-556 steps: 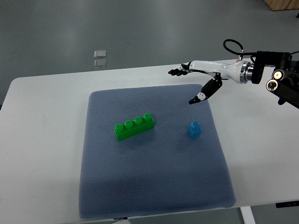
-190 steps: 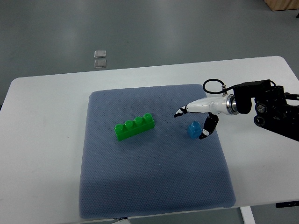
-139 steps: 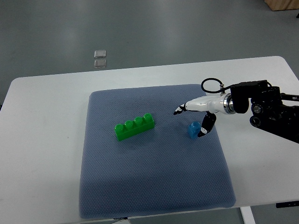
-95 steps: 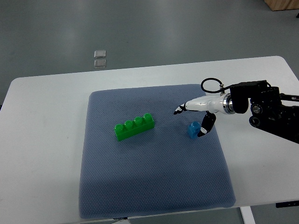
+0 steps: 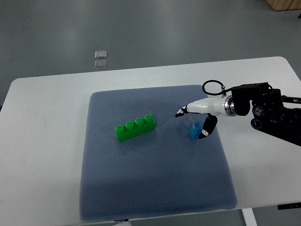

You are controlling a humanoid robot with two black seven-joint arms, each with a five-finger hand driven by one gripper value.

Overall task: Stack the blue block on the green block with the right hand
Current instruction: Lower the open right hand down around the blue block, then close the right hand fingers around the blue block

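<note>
the right arm comes in from the picture's right edge, its black forearm and wrist lying low over the white table [image 5: 42, 122] and reaching leftward to the right side of the blue-grey mat [image 5: 155, 188]. a black cable loops up above the wrist. the right hand [image 5: 197, 117] is white with dark fingertips, stretched out roughly level. its long fingers [image 5: 181, 112] point left and slightly down, ending just above and left of the blue block [image 5: 194, 131], while the thumb [image 5: 207, 129] hangs down on the block's right side, its tip at or touching the block's lower right edge. the hand is spread, straddling the block with fingers on one side and thumb on the other; the fingers are not closed against it, so the block is not gripped. whether the thumb truly presses the block cannot be told from this angle.

the blue block is a small single-stud piece resting on the mat near its right edge. the green block [image 5: 135, 127], a long four-stud brick, lies on the mat well apart to the left, tilted so its right end sits higher in the picture.
</note>
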